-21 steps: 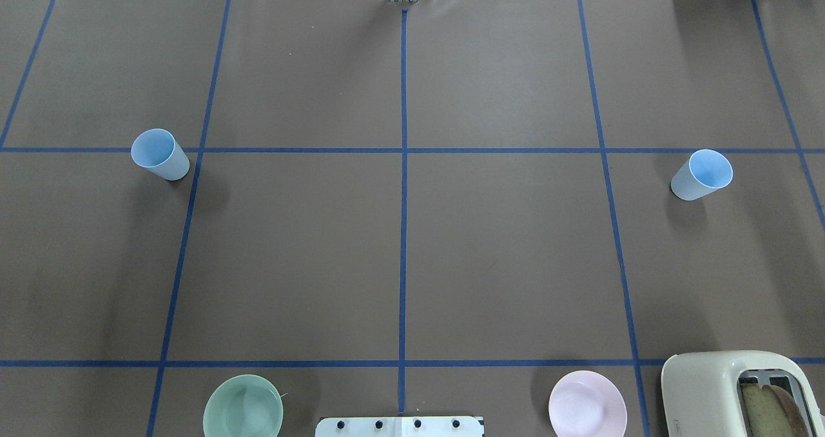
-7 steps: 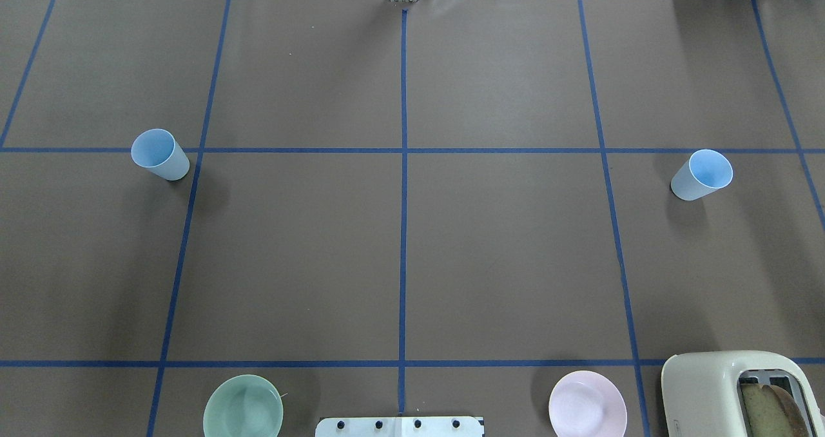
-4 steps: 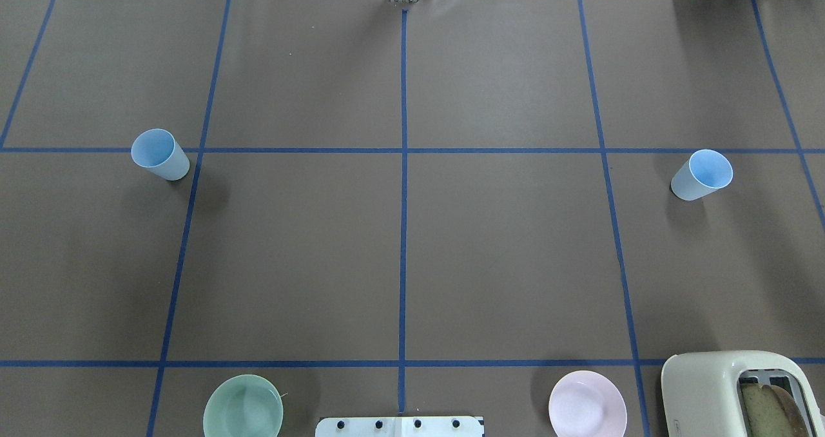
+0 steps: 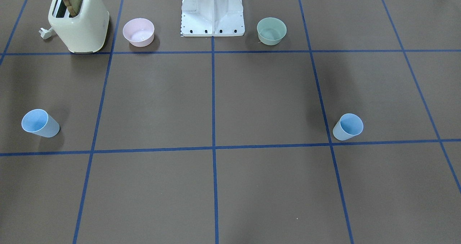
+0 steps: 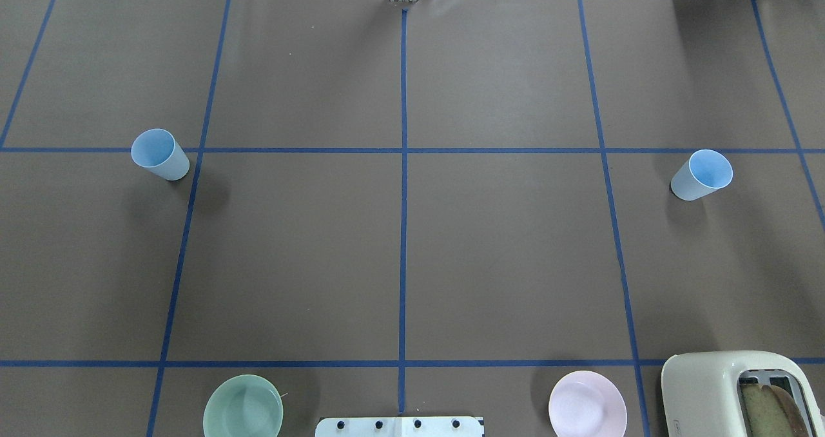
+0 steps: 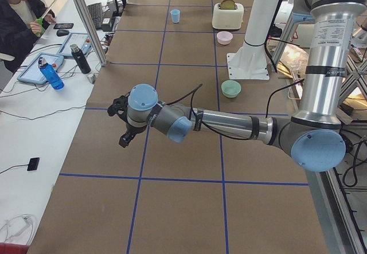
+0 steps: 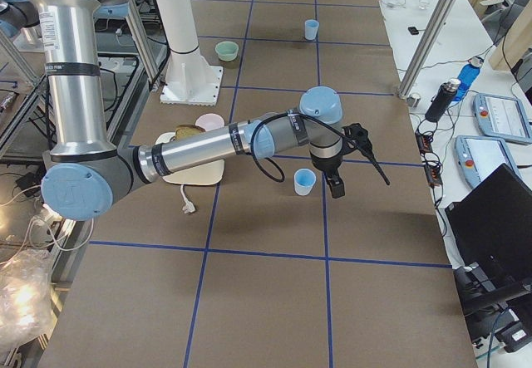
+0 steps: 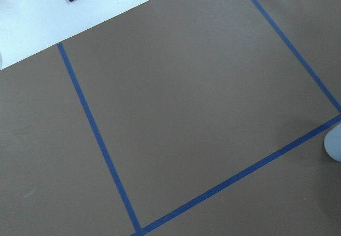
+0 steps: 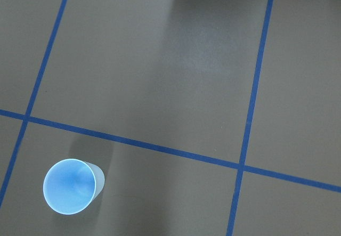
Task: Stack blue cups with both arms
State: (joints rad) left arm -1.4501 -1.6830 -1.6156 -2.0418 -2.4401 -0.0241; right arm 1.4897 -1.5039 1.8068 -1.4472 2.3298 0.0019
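Observation:
Two light-blue cups stand upright and far apart on the brown table. The left cup [image 5: 160, 155] [image 4: 348, 126] stands by a blue tape crossing; only its edge [image 8: 334, 144] shows in the left wrist view. The right cup [image 5: 702, 174] [image 4: 39, 123] [image 9: 72, 186] [image 7: 305, 182] stands on the other side. My left gripper [image 6: 117, 125] hovers above the table on the left side. My right gripper [image 7: 329, 178] hovers high above the table, off to the side of the right cup. Both show only in the side views, and they are open. Neither holds a cup.
A green bowl [image 5: 243, 406], a pink bowl [image 5: 587, 404] and a cream toaster [image 5: 735, 392] with bread stand along the near edge, either side of the white pedestal base [image 5: 399, 426]. A person sits at a side desk [image 6: 17, 19].

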